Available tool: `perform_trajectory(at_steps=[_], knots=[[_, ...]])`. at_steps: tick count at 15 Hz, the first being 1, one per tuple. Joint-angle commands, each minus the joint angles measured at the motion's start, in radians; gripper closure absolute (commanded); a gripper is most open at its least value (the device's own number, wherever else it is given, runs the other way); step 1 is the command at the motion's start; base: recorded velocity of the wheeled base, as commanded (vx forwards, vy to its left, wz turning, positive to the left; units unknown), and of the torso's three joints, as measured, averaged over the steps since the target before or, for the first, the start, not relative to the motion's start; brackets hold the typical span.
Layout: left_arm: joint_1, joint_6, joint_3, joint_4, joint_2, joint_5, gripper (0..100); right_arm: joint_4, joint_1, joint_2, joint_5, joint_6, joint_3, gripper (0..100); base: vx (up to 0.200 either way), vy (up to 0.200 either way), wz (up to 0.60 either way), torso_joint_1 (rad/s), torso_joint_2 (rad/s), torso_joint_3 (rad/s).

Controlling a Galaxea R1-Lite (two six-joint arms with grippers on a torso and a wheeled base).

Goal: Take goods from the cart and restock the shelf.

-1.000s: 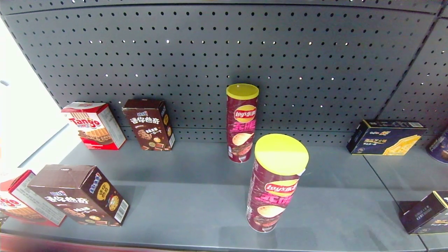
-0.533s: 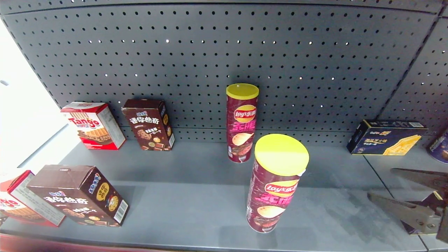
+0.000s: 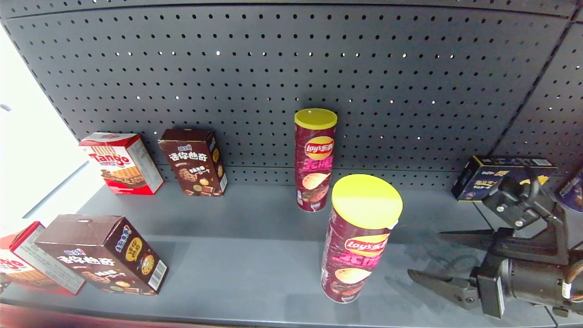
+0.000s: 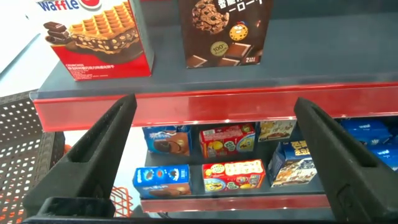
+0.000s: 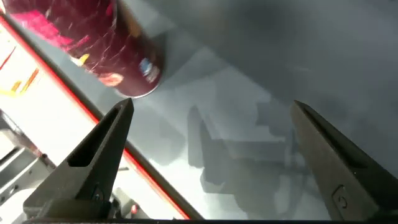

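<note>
Two maroon chips cans with yellow lids stand upright on the grey shelf: one near the front, one by the pegboard. My right gripper hovers low over the shelf just right of the front can, open and empty, fingers pointing at it. In the right wrist view the can's base lies beyond the open gripper. My left gripper is open and empty below the shelf's red front edge, under a waffle box and a chocolate cookie box.
On the shelf's left are a red waffle box and brown cookie boxes. Dark blue boxes sit on the right section. A lower shelf holds several small boxes. A black mesh cart wall is beside it.
My right gripper came into the head view from the right and moved left, close to the front chips can. The cans and boxes stayed put.
</note>
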Motion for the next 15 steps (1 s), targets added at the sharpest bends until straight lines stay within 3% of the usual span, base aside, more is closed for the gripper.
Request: perform_trajectory(at_steps=[1,15], knots=[[0.000,0.000,0.000,-0.001,0.002,0.000,0,-0.001,0.016,0.053,0.000,-0.002,-0.015,0,0.000,0.000,0.00,0.000,0.00,0.000],[0.000,-0.002,0.000,0.000,0.002,0.000,0,-0.004,0.096,0.223,0.000,-0.003,-0.147,0,0.000,0.000,0.00,0.000,0.00,0.000]])
